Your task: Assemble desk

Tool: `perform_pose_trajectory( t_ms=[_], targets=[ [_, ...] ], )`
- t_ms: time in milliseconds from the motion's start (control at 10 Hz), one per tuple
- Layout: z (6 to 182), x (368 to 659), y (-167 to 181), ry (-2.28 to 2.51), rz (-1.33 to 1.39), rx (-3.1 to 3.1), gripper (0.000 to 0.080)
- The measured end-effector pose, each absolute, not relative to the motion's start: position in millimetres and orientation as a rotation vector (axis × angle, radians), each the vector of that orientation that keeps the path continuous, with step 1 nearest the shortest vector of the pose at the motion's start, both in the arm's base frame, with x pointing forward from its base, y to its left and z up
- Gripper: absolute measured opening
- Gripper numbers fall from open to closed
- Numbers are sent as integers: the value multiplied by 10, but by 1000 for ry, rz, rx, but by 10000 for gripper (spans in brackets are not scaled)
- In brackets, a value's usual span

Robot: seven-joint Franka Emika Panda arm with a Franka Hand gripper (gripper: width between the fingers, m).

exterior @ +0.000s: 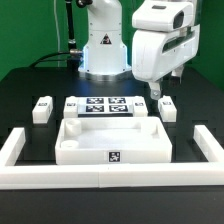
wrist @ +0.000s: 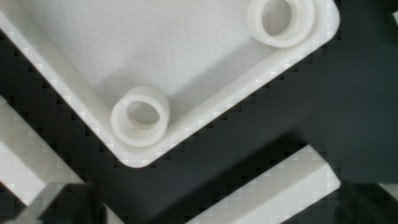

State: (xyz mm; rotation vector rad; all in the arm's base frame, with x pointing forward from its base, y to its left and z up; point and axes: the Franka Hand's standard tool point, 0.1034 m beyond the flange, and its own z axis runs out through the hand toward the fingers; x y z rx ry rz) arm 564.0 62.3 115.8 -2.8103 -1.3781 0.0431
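Observation:
The desk's white tabletop (exterior: 90, 143) lies in the middle of the black table, rim up, with a tag on its near side. The wrist view looks down on one corner of the tabletop (wrist: 196, 60), with two round leg sockets (wrist: 139, 113) (wrist: 281, 20) in it. One short white leg (exterior: 41, 110) lies at the exterior view's left. Another leg (exterior: 166, 107) lies at the right, behind the tabletop. My gripper (exterior: 156, 92) hangs well above the table, in front of that right leg, open and holding nothing. Its fingers show at the bottom corners of the wrist view.
The marker board (exterior: 100, 106) lies flat behind the tabletop. A low white U-shaped border wall (exterior: 110, 178) runs along the front and both sides; a white bar (wrist: 267, 190) crosses the wrist view beside the tabletop corner. The robot's base (exterior: 103, 45) stands at the back.

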Motion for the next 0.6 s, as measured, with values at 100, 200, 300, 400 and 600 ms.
perform_pose_trajectory(
  t_ms=[100, 200, 300, 400, 600],
  targets=[
    [1158, 5640, 624, -1378, 43, -2810, 650],
    [1158, 5640, 624, -1378, 43, -2810, 650],
    [1158, 5640, 624, -1378, 43, -2810, 650],
    [1158, 5640, 624, -1378, 43, -2810, 650],
    [1158, 5640, 624, -1378, 43, -2810, 650]
  ],
)
